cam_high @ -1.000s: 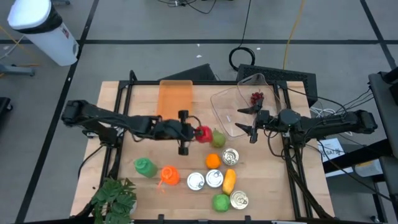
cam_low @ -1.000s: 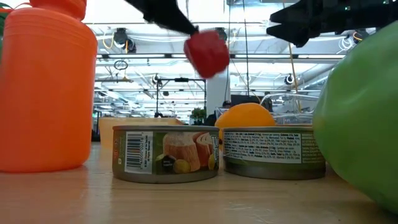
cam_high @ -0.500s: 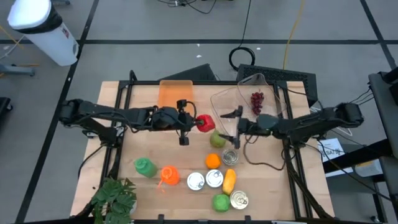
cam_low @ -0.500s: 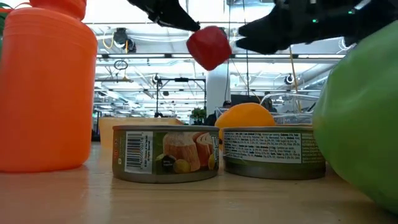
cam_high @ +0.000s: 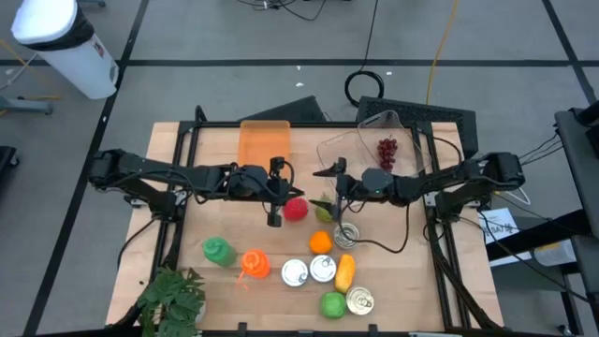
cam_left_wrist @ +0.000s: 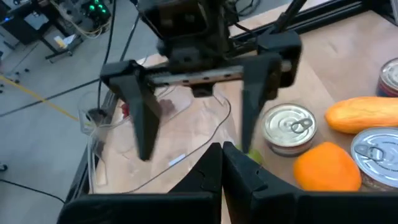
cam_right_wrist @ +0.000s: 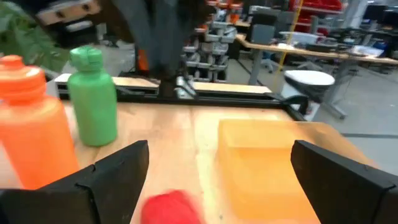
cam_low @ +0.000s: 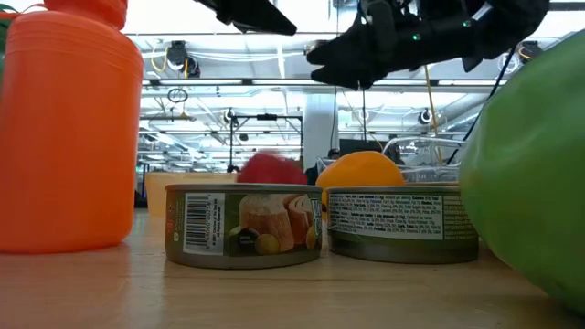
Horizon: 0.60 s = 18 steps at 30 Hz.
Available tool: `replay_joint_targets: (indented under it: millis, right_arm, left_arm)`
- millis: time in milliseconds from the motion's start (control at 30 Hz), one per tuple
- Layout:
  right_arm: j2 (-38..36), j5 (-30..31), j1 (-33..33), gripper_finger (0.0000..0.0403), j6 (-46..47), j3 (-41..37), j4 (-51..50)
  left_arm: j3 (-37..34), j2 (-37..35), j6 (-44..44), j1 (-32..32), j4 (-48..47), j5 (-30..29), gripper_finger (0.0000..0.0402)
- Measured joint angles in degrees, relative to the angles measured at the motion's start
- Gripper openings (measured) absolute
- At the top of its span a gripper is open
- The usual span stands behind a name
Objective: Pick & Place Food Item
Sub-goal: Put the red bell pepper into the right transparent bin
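Observation:
The red food item (cam_high: 296, 209) is down at table level beside a green fruit (cam_high: 327, 209). In the low view the red item (cam_low: 270, 169) shows behind a can, and in the right wrist view (cam_right_wrist: 171, 205) it is blurred. My left gripper (cam_high: 286, 194) hangs above it, shut and empty; its fingers (cam_left_wrist: 222, 163) meet in the left wrist view. My right gripper (cam_high: 330, 185) faces the left one from the table's right. It is open, with its fingers (cam_right_wrist: 115, 171) spread wide, and touches nothing. Both grippers are high above the cans in the low view (cam_low: 251, 11) (cam_low: 320, 55).
An orange tray (cam_high: 264, 145) and a clear container (cam_high: 360, 168) with grapes (cam_high: 387, 148) sit at the far side. Nearer are an orange (cam_high: 321, 241), several cans (cam_high: 346, 234), a yellow item (cam_high: 344, 271), a green fruit (cam_high: 331, 304), two bottles (cam_high: 217, 250) (cam_high: 255, 265) and a plant (cam_high: 173, 300).
The red item, held up in my left gripper a second ago, has dropped out of it to table level just below. My right gripper has moved steadily toward the table's left, from beside the clear container to close in front of my left gripper.

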Motion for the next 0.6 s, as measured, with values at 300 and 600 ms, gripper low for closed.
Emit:
replay_joint_targets:
  millis: [300,600]
  right_arm:
    - [0.31,-0.86,0.52,0.0372,3.28,-0.11,-2.24]
    - [4.17,-0.43,-2.05,0.0371,6.21,15.23,-36.66]
  left_arm:
    - [0.00,0.01,-5.41,0.09,-6.31,-0.32,0.0027]
    - [0.00,0.05,-12.66,0.47,-6.93,-8.41,0.0110]
